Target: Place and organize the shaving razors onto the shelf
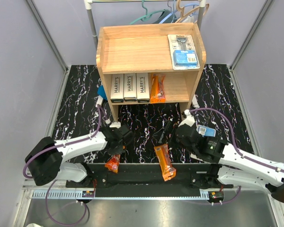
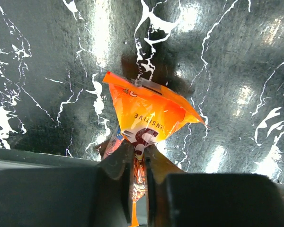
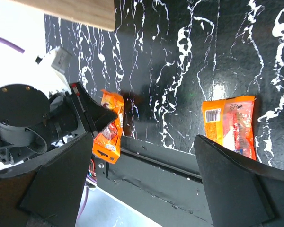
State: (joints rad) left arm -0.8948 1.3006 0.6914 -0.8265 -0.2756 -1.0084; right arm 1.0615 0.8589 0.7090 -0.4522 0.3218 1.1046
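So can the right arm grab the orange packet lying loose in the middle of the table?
Probably yes. The right gripper hangs close by that packet, jaws open, and nothing lies on it or between them. The left gripper is off to the side, shut on the other packet.

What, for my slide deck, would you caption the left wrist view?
Left fingers pinch the middle of an orange packet, the black marbled table behind it.
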